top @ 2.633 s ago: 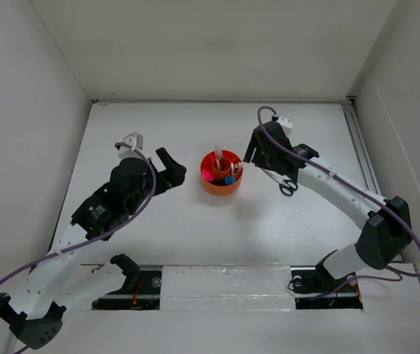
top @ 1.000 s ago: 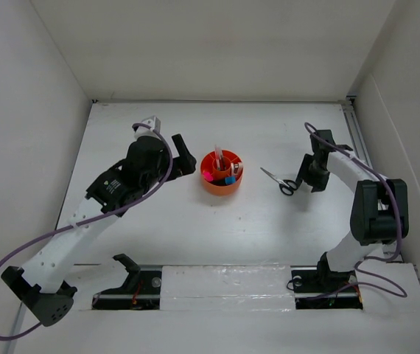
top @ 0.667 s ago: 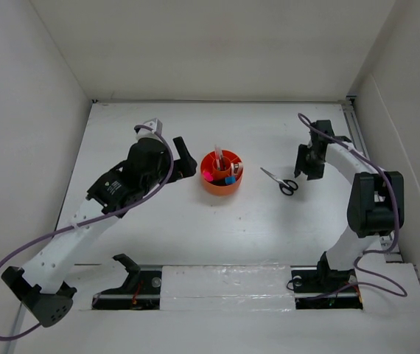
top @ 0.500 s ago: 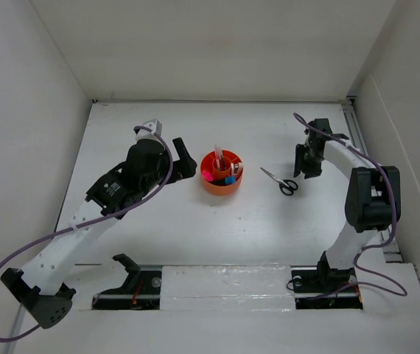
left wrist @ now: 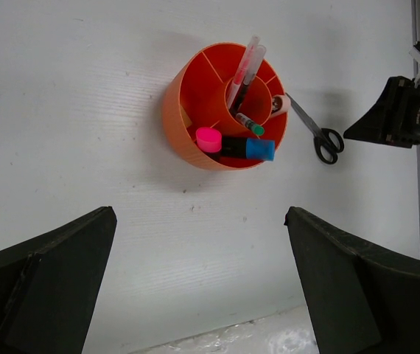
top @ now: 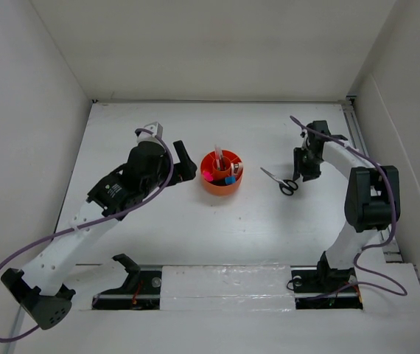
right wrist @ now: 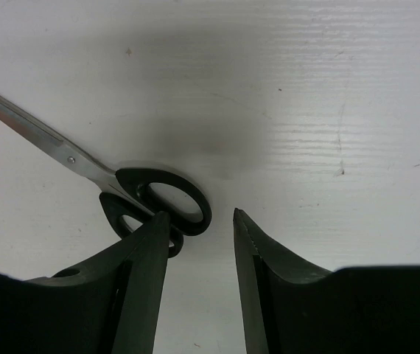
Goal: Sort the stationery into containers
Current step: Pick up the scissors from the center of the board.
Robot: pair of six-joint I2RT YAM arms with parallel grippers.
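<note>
the black-handled scissors [top: 281, 181] lie flat on the white table [top: 195, 236], out of the orange desk organiser [top: 222, 175] and well to its right, blades pointing up-left toward it. the right gripper [top: 304, 167] hangs at their handle end, close to the rail [top: 359, 140] along the table's right edge, so room is tight on that side. in the right wrist view its jaws stand narrow but apart, with bare table between them. one finger [right wrist: 147, 251] overlaps the lower handle loop [right wrist: 125, 217], and the upper loop's rim reaches into the gap. nothing is clamped.

the left gripper [top: 183, 162] hovers just left of the organiser with its jaws spread wide and empty. bare table lies all around it. in the left wrist view the organiser [left wrist: 188, 125] holds a pink-capped marker [left wrist: 208, 138] and a blue-capped marker [left wrist: 260, 150] in its near wedge, and pens [left wrist: 245, 63] stand in the central cup.
</note>
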